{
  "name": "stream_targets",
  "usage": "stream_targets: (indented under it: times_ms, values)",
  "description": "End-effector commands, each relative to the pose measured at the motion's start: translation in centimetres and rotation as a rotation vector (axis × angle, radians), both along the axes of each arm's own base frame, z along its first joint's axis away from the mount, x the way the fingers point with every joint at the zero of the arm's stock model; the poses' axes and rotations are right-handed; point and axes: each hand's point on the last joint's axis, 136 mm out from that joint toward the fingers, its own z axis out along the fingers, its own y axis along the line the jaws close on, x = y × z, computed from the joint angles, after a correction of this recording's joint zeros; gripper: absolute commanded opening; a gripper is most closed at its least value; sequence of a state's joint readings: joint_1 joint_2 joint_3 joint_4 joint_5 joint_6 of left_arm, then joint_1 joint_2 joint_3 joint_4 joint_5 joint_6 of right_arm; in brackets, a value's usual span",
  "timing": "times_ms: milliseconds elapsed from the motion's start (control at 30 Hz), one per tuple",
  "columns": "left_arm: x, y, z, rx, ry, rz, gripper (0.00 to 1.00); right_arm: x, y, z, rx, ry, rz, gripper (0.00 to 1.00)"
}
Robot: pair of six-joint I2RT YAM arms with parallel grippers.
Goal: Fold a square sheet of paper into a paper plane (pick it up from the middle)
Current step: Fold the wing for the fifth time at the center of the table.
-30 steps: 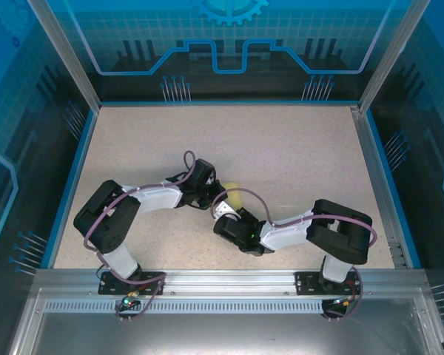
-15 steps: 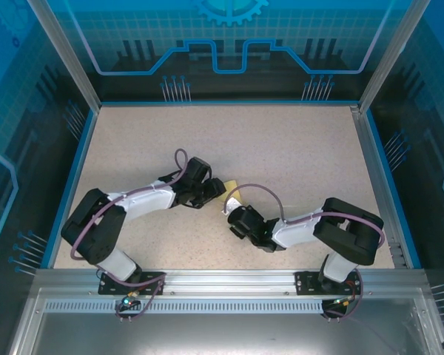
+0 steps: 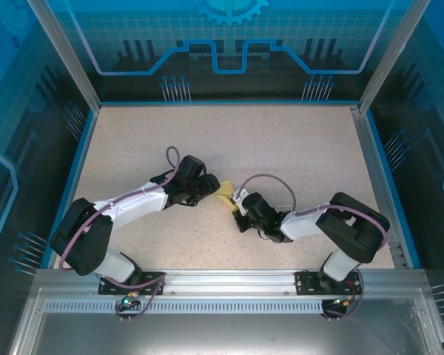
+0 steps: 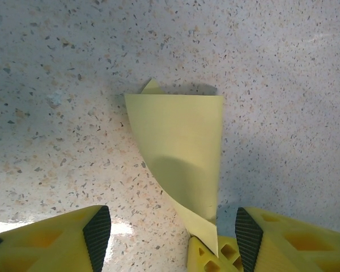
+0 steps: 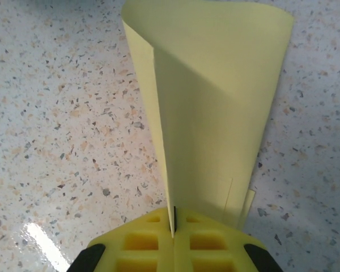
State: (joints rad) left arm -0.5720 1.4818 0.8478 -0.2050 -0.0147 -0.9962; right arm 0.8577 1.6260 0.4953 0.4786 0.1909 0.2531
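The square sheet of paper (image 5: 215, 107) is pale yellow, folded over and curled, and stands on edge on the speckled table. My right gripper (image 5: 173, 231) is shut on its near edge, with the sheet pinched between the yellow fingers. From above, the paper (image 3: 223, 194) sits between both grippers at mid-table. My left gripper (image 4: 171, 232) is open, its black pads (image 4: 96, 231) well apart on either side of the paper (image 4: 181, 147) without touching it. The right gripper's fingertips (image 4: 212, 255) show between them, holding the paper's lower tip.
The speckled table (image 3: 296, 148) stretches behind and beside the arms. A blue rim (image 3: 81, 148) and metal posts border it. Both grippers, left (image 3: 209, 185) and right (image 3: 238, 213), nearly meet at the paper.
My left gripper has opened and let go of the paper. The right gripper has turned, still clamped on the sheet. The left arm has risen a little.
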Motion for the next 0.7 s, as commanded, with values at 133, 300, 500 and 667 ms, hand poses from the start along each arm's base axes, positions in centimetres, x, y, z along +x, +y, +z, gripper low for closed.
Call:
stream_targets:
  times_ms: [133,300,500,667]
  values:
    - [-0.4,0.3,-0.7,-0.002,0.020,0.003,0.63,0.3,-1.1,0.6,0.202,0.169,-0.083,0.00]
    - [-0.3,-0.1,-0.7,-0.014,0.023,-0.014,0.62,0.6,-1.3,0.2,0.319,0.317,-0.107,0.00]
    - [-0.3,-0.9,-0.9,-0.033,0.032,-0.044,0.62,0.7,-1.4,-0.5,0.351,0.422,-0.107,0.00]
    - [-0.2,-2.1,-0.9,-0.068,0.034,-0.093,0.59,0.8,-1.3,-0.8,0.384,0.512,-0.119,0.00]
